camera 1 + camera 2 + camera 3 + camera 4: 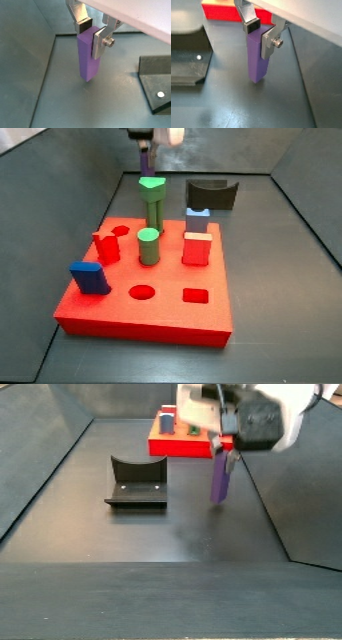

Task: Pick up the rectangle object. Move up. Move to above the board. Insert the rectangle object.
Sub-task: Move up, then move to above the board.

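The rectangle object is a long, slim purple bar (87, 55) (257, 57) standing upright. My gripper (91, 35) (261, 36) is shut on its upper end, one pad on each side. In a side view the bar (219, 479) hangs from the gripper (225, 446), its lower end at or just above the dark floor to the right of the fixture (136, 481). The red board (167, 303) (177, 446) (221, 11) lies beyond the bar. In the side view facing the board, the gripper's body (151, 136) shows at the far end and the upper part of the bar shows just above the green triangular peg.
On the board stand a green cylinder (148, 246), a green triangular peg (151, 196), a dark-blue block (90, 276) and a red block (197, 248). The fixture (157, 82) (188, 57) (210, 195) stands close to the bar. Sloped grey walls enclose the floor.
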Tool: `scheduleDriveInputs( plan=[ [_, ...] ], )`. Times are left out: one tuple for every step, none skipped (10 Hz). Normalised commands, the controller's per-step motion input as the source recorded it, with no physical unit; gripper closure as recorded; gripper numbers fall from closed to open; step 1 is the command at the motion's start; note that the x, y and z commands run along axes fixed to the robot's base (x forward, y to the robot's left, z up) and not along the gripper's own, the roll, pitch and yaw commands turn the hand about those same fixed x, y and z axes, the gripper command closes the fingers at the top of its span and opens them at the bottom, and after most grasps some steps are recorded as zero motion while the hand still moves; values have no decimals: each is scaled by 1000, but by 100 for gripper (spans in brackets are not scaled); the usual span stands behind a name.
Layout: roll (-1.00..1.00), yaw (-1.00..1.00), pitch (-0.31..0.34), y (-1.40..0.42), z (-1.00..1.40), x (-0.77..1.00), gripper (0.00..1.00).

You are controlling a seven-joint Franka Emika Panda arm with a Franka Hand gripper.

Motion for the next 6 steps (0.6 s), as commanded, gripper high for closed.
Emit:
scheduleDriveInputs(
  plan=[
    [31, -25, 49, 10, 471, -28, 100],
    [41, -25, 47, 11, 362, -22, 100],
    [-118, -93, -75, 9, 1000, 221, 100],
    [-109, -90, -65, 10, 1000, 234, 100],
    [-105, -70, 7, 11, 1000, 220, 100],
    [-98, -59, 35, 11, 1000, 210, 100]
  ],
)
